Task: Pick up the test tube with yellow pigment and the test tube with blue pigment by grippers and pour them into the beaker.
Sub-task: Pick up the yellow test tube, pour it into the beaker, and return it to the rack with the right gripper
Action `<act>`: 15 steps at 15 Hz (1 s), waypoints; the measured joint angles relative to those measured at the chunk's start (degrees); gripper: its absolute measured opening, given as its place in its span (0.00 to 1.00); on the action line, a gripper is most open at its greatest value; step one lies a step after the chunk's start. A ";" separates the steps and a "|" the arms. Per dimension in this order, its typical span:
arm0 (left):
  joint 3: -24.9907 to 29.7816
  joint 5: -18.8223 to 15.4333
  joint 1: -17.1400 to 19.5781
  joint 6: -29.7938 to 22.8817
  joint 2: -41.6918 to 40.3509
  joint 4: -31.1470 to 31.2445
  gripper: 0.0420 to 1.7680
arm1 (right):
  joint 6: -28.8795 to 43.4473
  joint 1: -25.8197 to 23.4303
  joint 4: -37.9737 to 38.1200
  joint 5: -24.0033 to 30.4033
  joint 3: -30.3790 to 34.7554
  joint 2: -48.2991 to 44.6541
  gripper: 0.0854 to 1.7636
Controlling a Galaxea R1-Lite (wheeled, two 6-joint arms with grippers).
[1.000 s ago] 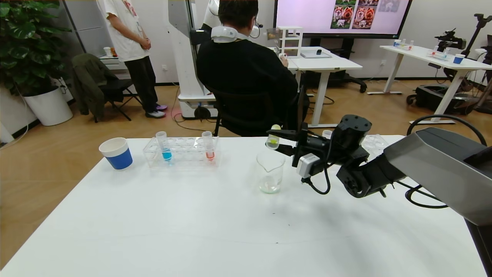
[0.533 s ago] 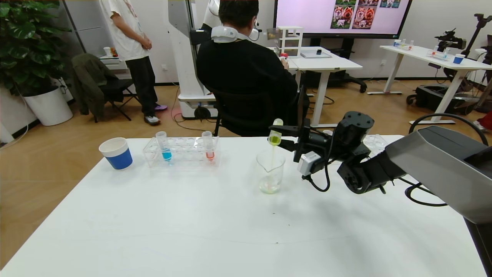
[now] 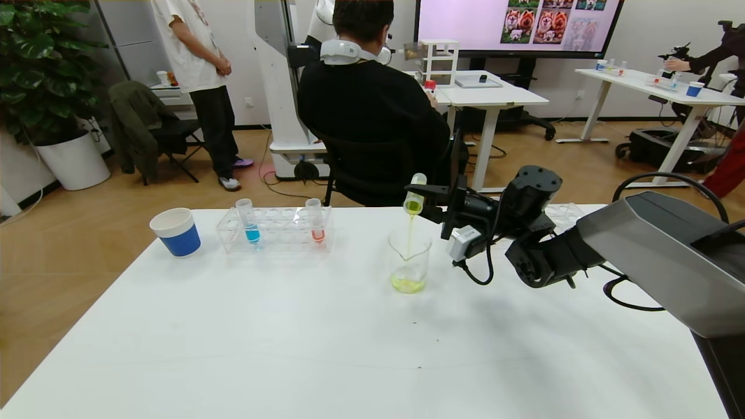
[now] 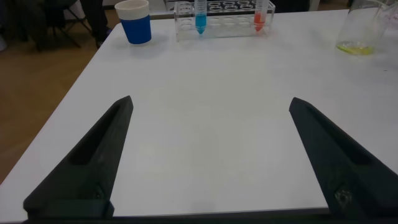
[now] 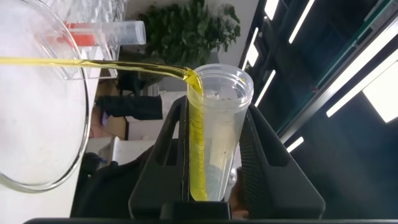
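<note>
My right gripper (image 3: 420,201) is shut on the test tube with yellow pigment (image 3: 415,195) and holds it tipped mouth-down just above the beaker (image 3: 409,259). A thin yellow stream runs from the tube into the beaker, where yellow liquid pools at the bottom. In the right wrist view the tube (image 5: 214,134) sits between the two black fingers and the stream crosses the beaker's rim (image 5: 74,143). The test tube with blue pigment (image 3: 249,221) stands upright in the clear rack (image 3: 279,233) at the back left. My left gripper (image 4: 211,155) is open and empty, low over the near table.
An orange-tipped tube (image 3: 316,220) stands in the same rack. A blue-and-white paper cup (image 3: 176,231) stands left of the rack. A second clear rack (image 3: 567,214) lies behind my right arm. A seated person is just beyond the table's far edge.
The right gripper has tipped the yellow tube further over the beaker. The yellow liquid began to pour, and the beaker's bottom has turned from clear to yellow.
</note>
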 joint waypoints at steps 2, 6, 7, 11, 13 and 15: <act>0.00 0.02 0.00 -0.02 0.00 0.00 0.99 | -0.74 -0.06 0.00 -0.02 -1.96 0.38 0.24; 0.00 0.04 0.00 -0.02 0.00 0.00 0.99 | -1.87 0.00 0.06 0.17 -3.52 0.63 0.24; 0.00 0.04 0.00 0.00 0.00 0.02 0.99 | -2.01 0.00 0.01 0.35 -3.58 0.63 0.24; 0.00 0.02 0.00 -0.02 0.00 0.00 0.99 | -5.32 -0.02 0.20 1.02 -3.54 0.62 0.24; 0.00 0.00 0.00 -0.02 0.00 0.00 0.99 | -6.94 0.00 0.20 1.05 -3.36 0.49 0.24; 0.00 0.00 0.00 -0.02 0.00 0.02 0.99 | -7.91 0.02 0.20 1.05 -2.95 0.07 0.24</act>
